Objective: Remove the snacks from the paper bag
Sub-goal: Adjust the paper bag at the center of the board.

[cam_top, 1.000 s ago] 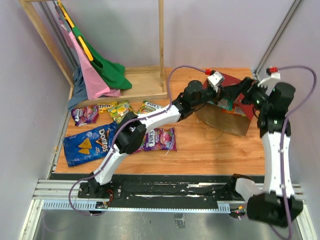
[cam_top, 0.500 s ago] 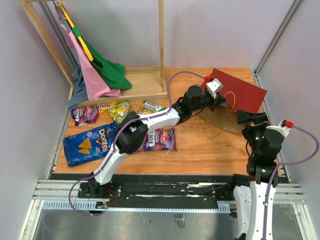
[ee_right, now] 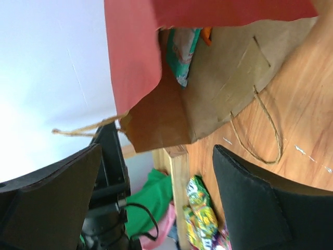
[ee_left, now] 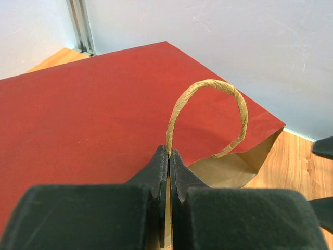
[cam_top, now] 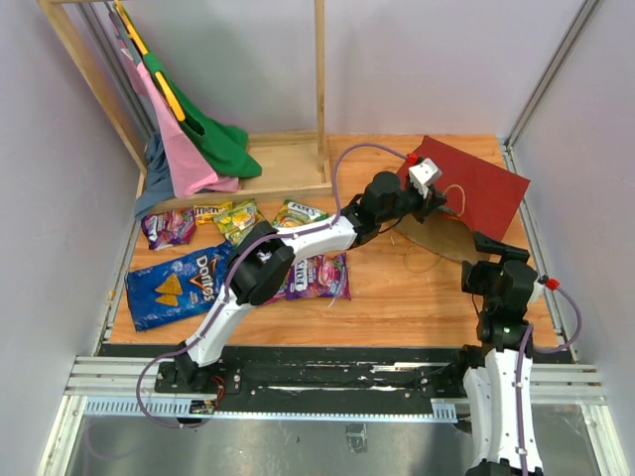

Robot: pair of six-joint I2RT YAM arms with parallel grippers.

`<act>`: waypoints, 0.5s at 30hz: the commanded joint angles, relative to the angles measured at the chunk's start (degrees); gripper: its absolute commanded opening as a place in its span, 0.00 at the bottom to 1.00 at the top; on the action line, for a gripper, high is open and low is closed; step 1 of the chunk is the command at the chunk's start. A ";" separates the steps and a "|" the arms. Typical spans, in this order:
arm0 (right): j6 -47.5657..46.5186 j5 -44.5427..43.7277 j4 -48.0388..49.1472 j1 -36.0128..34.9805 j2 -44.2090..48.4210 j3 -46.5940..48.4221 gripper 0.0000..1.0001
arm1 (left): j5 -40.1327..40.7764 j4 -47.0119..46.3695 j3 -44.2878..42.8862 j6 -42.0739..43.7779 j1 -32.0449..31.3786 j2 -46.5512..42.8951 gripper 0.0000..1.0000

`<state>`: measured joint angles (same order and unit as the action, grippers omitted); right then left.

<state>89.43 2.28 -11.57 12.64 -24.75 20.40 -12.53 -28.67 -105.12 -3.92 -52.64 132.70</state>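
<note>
bag place: paper bag (cam_top: pixel 474 186) lies on its side at the far right of the worktop (cam_top: pixel 397 297), dark red face up, brown inside showing at the mouth.
bag axis: the long axis runs from the near mouth to the closed end by the far right corner. The mouth gapes toward the right claw (cam_top: pixel 493 244), its upper lip raised.
inside bag: teal packet (ee_right: pixel 179 52), half covered by the red flap; only a corner of an orange packet (ee_right: pixel 207 35) shows. The interior is mostly hidden in the top view.
already out: Doritos bag (cam_top: pixel 174 286) and the small packs at far left. The purple pack (cam_top: pixel 319 276) is partly under the left arm.
left claw (ee_left: pixel 168 156): pressed together, pinching the string handle (ee_left: pixel 208 86) at the bag's rim.
right claw: spread wide, holds nothing, near the mouth and apart from it.
loose handle (ee_right: pixel 263 130): flat on the worktop.
</note>
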 commanded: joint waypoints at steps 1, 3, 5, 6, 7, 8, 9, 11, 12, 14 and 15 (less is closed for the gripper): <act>9.53 -7.20 11.48 0.91 -2.11 -4.39 0.87 | -0.03 -2.59 -1.33 0.05 -0.15 -0.59 0.01; 8.53 -9.44 14.55 0.92 -5.16 -3.97 0.86 | -0.09 -2.33 -1.37 0.03 -0.11 -0.60 0.01; 7.90 -10.08 19.16 0.89 -10.20 -3.80 0.85 | -0.08 -2.14 -1.39 0.26 -0.15 -0.68 0.00; 7.93 -9.99 21.66 0.89 -11.91 -3.79 0.84 | -0.11 -2.06 -1.32 0.28 -0.14 -0.72 0.00; 7.84 -9.86 25.01 0.96 -14.40 -3.84 0.84 | -0.04 -2.01 -1.39 0.41 -0.12 -0.75 0.01; 7.79 -9.66 27.53 0.92 -17.92 -3.69 0.84 | -0.02 -1.93 -1.49 0.53 -0.13 -0.74 0.01; 7.82 -9.38 30.03 0.91 -20.33 -3.37 0.83 | -0.01 -1.86 -1.49 0.53 -0.11 -0.77 0.00; 7.75 -8.93 35.28 0.89 -25.26 -2.96 0.82 | 0.25 -1.57 -1.62 0.67 -0.15 -0.69 0.01; 7.78 -8.62 37.45 0.89 -27.33 -2.42 0.81 | 0.30 -1.16 -1.92 0.74 -0.13 -0.48 0.01; 7.10 -8.21 40.45 0.93 -30.72 -1.37 0.80 | 0.34 -0.83 -2.15 0.99 -0.12 -0.28 0.01; 6.83 -8.10 41.51 0.92 -31.92 -0.84 0.79 | 0.49 -0.74 -2.14 1.07 -0.13 -0.25 0.01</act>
<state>96.33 -5.04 18.44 12.64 -52.53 16.51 -12.64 -28.49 -105.23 -3.88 -52.64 132.70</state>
